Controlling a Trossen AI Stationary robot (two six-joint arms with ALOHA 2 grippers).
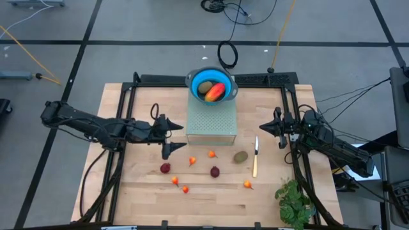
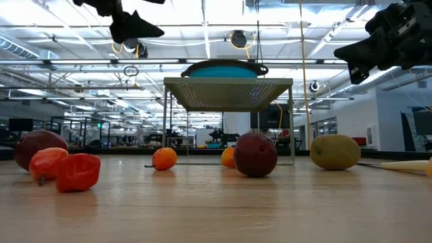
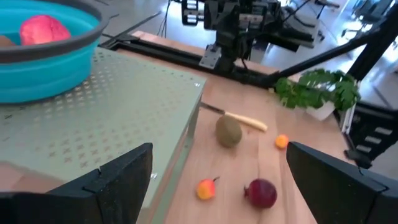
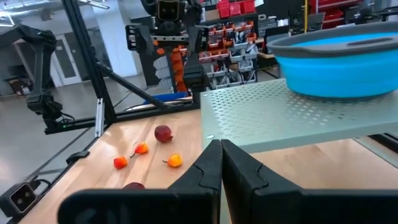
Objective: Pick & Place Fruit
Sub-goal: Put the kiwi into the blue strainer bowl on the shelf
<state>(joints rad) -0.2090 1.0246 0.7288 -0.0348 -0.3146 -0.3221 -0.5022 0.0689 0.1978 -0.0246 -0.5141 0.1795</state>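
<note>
I get one camera straight above the worktop (image 1: pixel 211 191), one level with its surface facing the blue bowl (image 2: pixel 224 69), and a close wrist camera on each side of that bowl (image 3: pixel 37 56), looking toward it.

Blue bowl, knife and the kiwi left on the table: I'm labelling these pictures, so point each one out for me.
blue bowl (image 1: pixel 193 79): high view, on its rim.
knife (image 1: pixel 255 165): high view, on its pale handle.
kiwi (image 1: pixel 240 156): high view, on the middle of its brown skin.
</note>
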